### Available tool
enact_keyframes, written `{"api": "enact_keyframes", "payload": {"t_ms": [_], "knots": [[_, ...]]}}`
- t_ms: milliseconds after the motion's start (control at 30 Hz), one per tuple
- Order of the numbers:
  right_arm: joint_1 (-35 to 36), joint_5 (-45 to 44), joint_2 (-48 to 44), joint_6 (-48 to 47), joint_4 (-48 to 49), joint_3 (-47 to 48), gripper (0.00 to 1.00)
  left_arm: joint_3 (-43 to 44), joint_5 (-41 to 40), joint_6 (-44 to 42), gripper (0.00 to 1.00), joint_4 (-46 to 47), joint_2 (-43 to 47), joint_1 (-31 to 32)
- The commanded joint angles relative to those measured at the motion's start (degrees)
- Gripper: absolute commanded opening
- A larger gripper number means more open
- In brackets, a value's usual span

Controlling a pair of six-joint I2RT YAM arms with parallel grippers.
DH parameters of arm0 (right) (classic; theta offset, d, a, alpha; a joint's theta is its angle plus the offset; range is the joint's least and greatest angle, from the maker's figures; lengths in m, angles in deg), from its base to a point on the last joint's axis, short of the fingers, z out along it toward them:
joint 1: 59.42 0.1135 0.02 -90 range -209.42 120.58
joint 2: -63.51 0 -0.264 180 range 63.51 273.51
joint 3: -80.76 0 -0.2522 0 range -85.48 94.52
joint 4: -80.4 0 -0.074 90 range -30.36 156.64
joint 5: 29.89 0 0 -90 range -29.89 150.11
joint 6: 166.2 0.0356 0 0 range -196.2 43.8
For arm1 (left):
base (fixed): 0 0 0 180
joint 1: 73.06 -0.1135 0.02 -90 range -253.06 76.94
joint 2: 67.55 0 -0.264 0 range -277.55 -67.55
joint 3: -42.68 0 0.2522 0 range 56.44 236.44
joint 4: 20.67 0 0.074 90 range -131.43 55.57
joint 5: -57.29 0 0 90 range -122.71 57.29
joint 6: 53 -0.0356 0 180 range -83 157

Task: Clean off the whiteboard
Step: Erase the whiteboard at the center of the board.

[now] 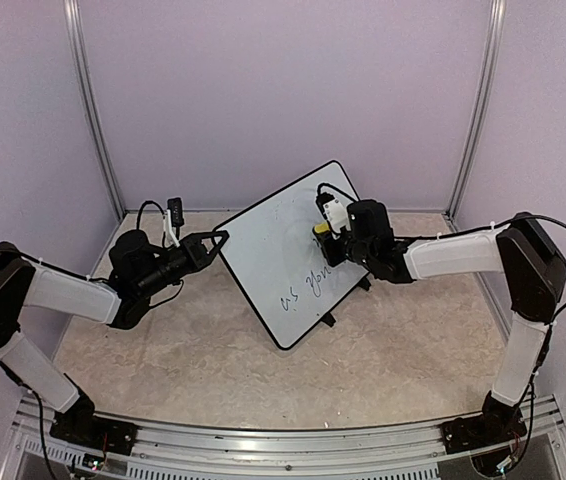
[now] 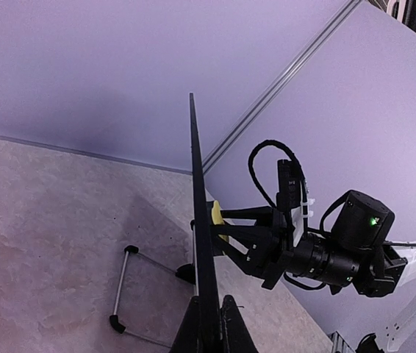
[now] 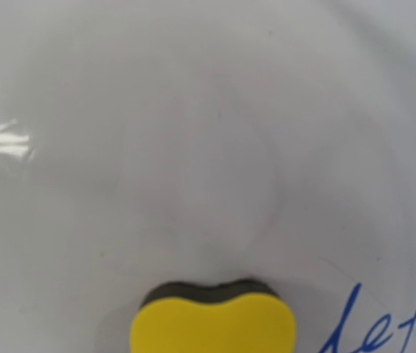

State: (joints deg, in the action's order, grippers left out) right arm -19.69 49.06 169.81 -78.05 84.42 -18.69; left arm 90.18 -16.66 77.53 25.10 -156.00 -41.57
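Where the marbled tabletop [image 1: 193, 340] opens beyond the arm bases, the whiteboard [image 1: 283, 250] is seen standing near the middle of it, propped on edge and turned diagonally to the table's sides. Its nearest corner is pointed toward the bases, and its farthest corner is pointed toward the back wall [image 1: 283, 90]. Its long axis appears to be aligned with the line of handwriting [image 1: 308, 288], which is laid from near-left to far-right across the lower part of the face. The white face is turned up toward the overhead camera and toward the right arm.

From the left wrist the board is viewed edge-on as a thin dark line [image 2: 197, 206], nearly upright, with the wire stand [image 2: 123, 287] set on the table behind it. The board's left corner is clamped between the closed fingers of the left gripper [image 1: 221, 238], one finger on each side.

Farther up the face, a yellow sponge [image 1: 320, 230] with a dark underlayer is gripped by the right gripper [image 1: 327, 236] and pressed flat against the board. In the right wrist view, blue writing [image 3: 384, 331] is seen just right of the sponge [image 3: 214, 320], and faint smears are left on the board above it.
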Motion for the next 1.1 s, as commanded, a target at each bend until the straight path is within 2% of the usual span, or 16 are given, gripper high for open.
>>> {"api": "enact_keyframes", "payload": {"t_ms": [0,200,333,833,1067], "knots": [[0.05,3.44,0.39,0.85,-0.7,-4.62,0.0,0.54,7.86,-2.39,0.0,4.72,1.96,2.19],[0.06,3.0,-3.19,1.67,0.74,-10.48,0.0,0.63,8.11,-2.13,0.0,4.97,1.66,2.18],[0.05,2.79,-3.57,1.69,0.76,-10.8,0.0,0.67,8.27,-1.96,0.0,5.16,1.52,2.18],[0.02,4.43,1.77,0.59,-1.78,1.6,0.0,0.37,8.01,-2.39,0.0,4.64,2.46,2.18],[0.01,4.61,-0.55,1.67,0.41,-5.37,0.0,0.45,8.02,-2.23,0.0,4.84,2.26,2.19]]}}
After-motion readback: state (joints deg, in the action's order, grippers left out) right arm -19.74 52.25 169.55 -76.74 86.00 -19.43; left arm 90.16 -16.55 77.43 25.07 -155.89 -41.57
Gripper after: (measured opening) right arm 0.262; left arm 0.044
